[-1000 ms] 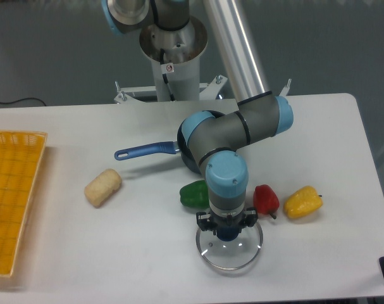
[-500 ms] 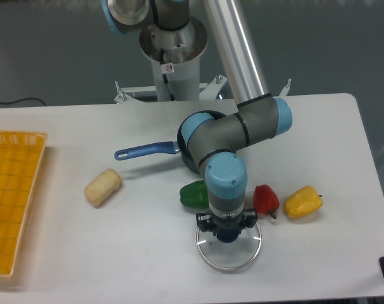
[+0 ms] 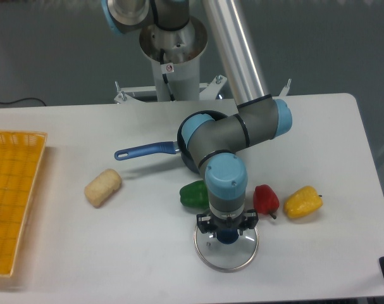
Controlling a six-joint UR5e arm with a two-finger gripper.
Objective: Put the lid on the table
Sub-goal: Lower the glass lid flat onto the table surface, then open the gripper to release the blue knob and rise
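Operator: Lid (image 3: 225, 248) status, fixed camera view — where is it lying at this moment?

Technician: It is sitting low at the front of the table (image 3: 65, 253), just in front of the green pepper (image 3: 193, 194) and the red pepper (image 3: 266, 199). Its rim is appearing level. Whether it is resting fully on the surface or hanging just above it cannot be told from this angle.

Operator: Gripper (image 3: 226, 236) condition?

Technician: It is pointing straight down over the centre of the glass, with its fingers opening around the blue knob. The jaws are appearing to release that knob.

Operator: Which step is running?

Technician: By judgement, the set-down itself. The frying pan (image 3: 147, 151) is lying behind the arm, well apart from the glass disc, so the carry is looking finished.

Operator: What is the next move requiring?

Technician: Contact needs confirming, then the jaws need to finish opening wide enough to clear the knob, followed by a straight vertical retreat. A sideways pull is risking dragging the disc into the peppers.

Operator: Other items?

Technician: A beige roll-shaped item (image 3: 103, 187), a yellow pepper (image 3: 302, 202) and the orange grid tray (image 3: 21, 142) are lying clear of the work zone.
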